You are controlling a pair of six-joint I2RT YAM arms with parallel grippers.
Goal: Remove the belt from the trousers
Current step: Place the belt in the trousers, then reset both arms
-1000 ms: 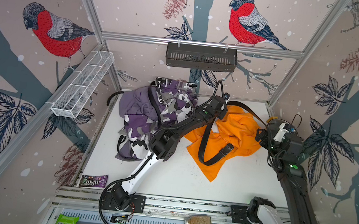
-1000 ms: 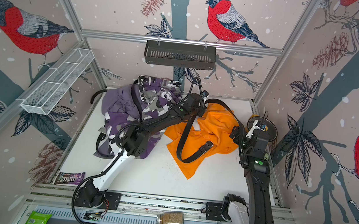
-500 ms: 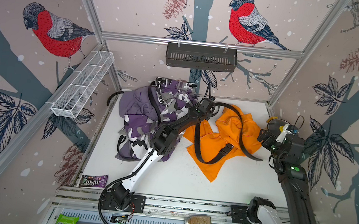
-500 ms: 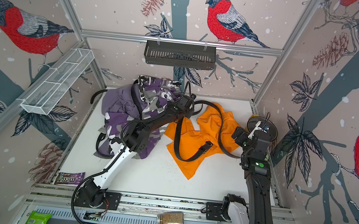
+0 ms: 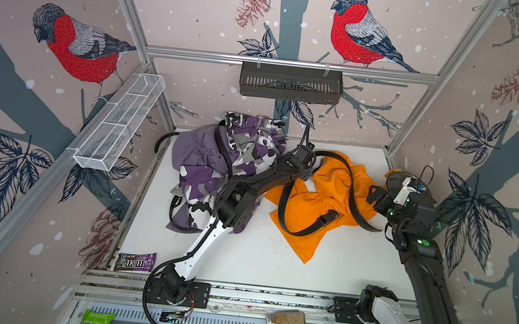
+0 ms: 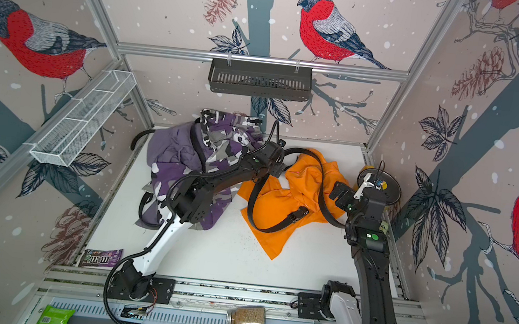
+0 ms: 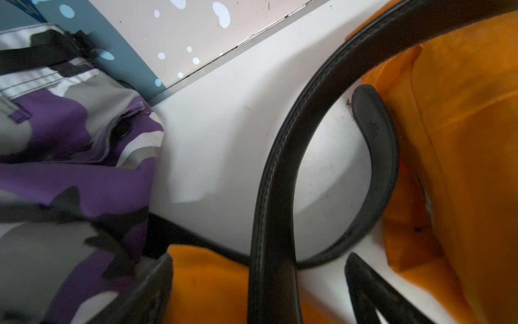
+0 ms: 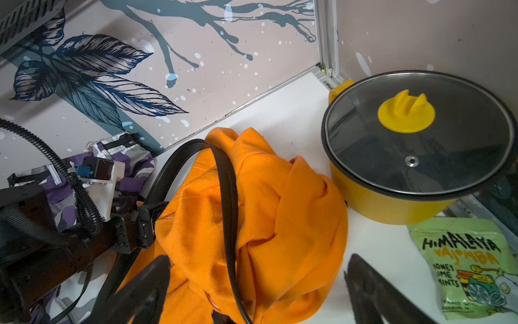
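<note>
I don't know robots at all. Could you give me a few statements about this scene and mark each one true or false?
1. A black belt lies looped across the orange trousers. True.
2. The right arm's jaws are clamped on the belt. False: they stand open and hold nothing, as the right wrist view shows.
3. The yellow pot has its glass lid on. True.
4. The orange trousers hang in the black basket on the back wall. False: they lie crumpled on the white table.
</note>
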